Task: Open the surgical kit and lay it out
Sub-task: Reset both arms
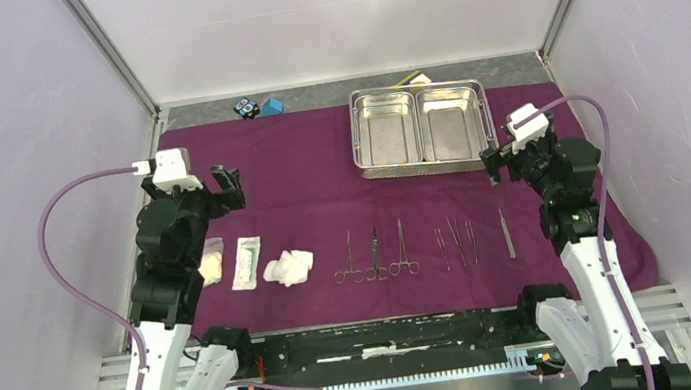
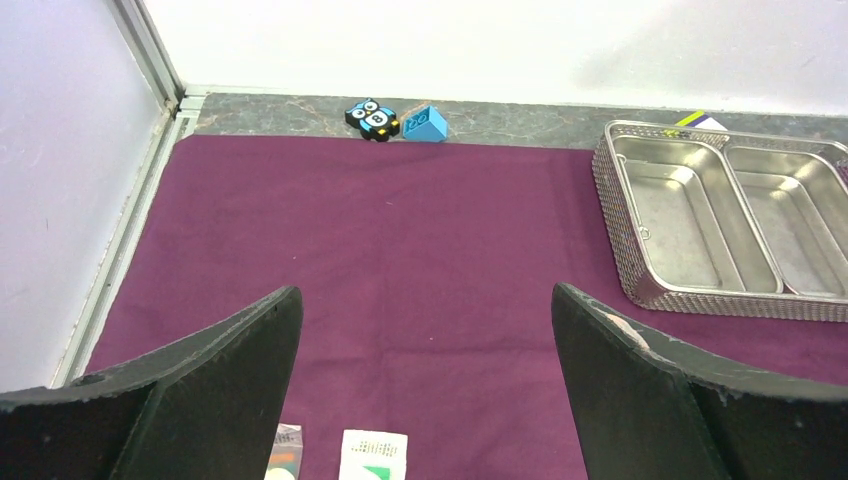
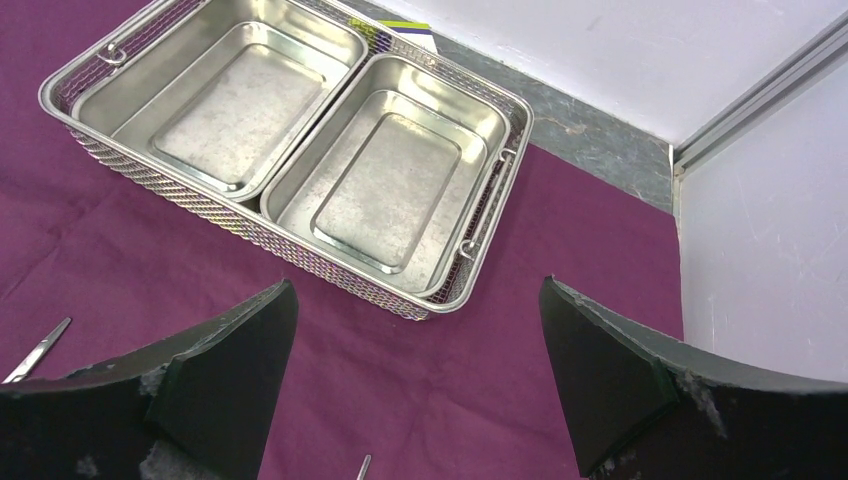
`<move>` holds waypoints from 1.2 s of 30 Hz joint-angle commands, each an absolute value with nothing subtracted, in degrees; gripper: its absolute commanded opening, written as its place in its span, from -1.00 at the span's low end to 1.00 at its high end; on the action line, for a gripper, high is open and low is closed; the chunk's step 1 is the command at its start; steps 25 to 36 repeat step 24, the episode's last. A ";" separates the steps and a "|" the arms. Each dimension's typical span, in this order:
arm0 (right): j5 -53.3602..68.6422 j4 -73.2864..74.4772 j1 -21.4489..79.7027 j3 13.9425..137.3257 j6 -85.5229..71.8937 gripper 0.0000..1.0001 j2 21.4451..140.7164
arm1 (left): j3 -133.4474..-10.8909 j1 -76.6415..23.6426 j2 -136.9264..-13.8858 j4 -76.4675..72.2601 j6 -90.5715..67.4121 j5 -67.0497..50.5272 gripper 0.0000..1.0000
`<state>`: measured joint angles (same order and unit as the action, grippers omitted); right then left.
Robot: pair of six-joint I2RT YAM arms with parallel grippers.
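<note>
Kit (image 1: 320, 188): one tray (image 1: 428, 170), one packet (image 1: 246, 264), two wads (image 1: 289, 268), three clamps (image 1: 375, 260), three tweezers (image 1: 506, 234), one scalpel; left fingers (image 2: 215, 395), right fingers (image 3: 215, 385) apart.

The middle and far left of the purple cloth (image 1: 299, 176) lie bare — room to pass. The steel tray (image 1: 427, 167) stands far right, two small blocks (image 1: 258, 108) at the far edge; clamps (image 1: 375, 257), tweezers (image 1: 456, 241), gauze (image 1: 288, 267) and a packet (image 1: 246, 263) line the near side.

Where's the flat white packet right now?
Top view: the flat white packet lies near-left on the purple cloth, between a small gauze wad and a bigger gauze wad, left of the clamps.
</note>
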<state>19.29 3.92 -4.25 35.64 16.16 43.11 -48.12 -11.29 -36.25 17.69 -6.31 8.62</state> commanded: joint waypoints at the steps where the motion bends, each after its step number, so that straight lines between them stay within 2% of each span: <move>1: 20.14 2.93 -4.48 35.07 16.98 0.95 42.66 | -47.68 -10.81 -35.49 17.01 -3.42 8.02 1.00; 36: 21.18 3.24 -4.49 35.22 17.14 0.95 42.97 | -47.21 -10.37 -35.40 17.27 -3.78 7.61 1.00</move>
